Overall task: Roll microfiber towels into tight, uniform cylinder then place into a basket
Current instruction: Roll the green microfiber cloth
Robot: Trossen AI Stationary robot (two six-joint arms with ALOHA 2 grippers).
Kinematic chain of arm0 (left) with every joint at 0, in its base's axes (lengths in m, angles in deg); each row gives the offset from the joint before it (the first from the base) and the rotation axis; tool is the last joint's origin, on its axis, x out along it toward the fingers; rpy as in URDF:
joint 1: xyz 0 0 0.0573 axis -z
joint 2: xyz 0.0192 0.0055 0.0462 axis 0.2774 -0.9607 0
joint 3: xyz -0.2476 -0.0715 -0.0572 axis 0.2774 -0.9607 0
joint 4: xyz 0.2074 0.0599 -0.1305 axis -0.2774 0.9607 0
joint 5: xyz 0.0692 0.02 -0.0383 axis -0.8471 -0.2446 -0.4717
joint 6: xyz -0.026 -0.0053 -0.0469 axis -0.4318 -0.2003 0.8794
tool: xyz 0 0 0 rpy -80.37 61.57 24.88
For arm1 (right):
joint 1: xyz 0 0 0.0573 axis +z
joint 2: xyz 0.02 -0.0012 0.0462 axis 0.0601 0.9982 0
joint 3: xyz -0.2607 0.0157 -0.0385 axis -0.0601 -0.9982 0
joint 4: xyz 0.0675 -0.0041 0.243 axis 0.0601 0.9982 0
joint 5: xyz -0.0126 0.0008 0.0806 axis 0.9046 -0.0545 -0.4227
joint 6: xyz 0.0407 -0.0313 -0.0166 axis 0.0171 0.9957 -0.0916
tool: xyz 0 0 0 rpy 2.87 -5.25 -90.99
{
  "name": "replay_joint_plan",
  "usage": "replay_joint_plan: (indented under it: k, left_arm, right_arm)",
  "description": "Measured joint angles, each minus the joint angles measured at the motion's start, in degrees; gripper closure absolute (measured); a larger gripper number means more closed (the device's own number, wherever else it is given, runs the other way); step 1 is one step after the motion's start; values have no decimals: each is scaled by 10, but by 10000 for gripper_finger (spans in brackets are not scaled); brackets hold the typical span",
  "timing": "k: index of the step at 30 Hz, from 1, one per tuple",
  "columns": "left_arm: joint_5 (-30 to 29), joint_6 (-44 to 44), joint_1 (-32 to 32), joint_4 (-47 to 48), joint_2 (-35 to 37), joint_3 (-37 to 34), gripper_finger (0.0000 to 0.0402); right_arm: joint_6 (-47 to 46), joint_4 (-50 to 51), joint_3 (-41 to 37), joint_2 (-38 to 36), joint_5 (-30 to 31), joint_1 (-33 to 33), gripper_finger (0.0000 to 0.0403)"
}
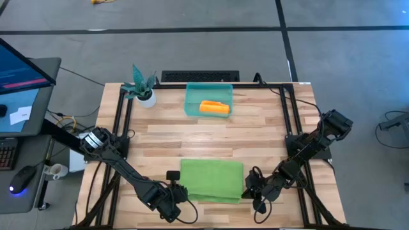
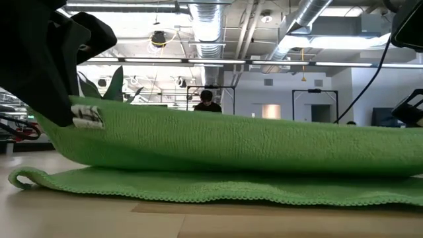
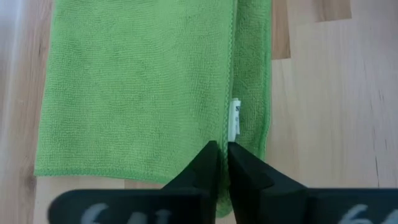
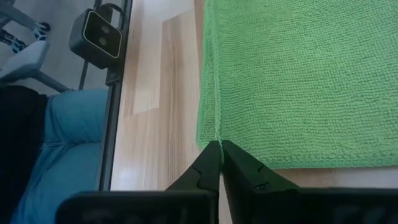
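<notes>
A: Where's the green towel point(image 1: 212, 181)?
B: Near edge of the surface point(image 1: 255, 128), folded over — upper layer lifted off the lower one.
A: Hands?
B: Left hand point(image 3: 224, 155) pinched on its corner by the white tag point(image 3: 235, 120); right hand point(image 4: 220, 152) pinched on the opposite corner.
A: The other towel?
B: Orange towel point(image 1: 214, 107) — rolled, in the teal basket point(image 1: 192, 102) at the far side.
</notes>
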Motion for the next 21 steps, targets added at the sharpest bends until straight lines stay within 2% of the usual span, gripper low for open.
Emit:
replay_joint_plan:
  k: [6,12,18,21]
  left_arm:
    - [0,2,0,0,0,0,335]
    - [0,2,0,0,0,0,299]
    - [-1,5,-5,2,-1,5,288]
    - [-5,-3,-15,16,0,44,289]
  right_arm:
    - [-1,-4,0,0,-1,0,345]
    - [-1,-29,0,0,0,0,299]
    - [0,-25,0,-15,-8,-11,251]
    - [20,-21,0,-37,-8,-21,245]
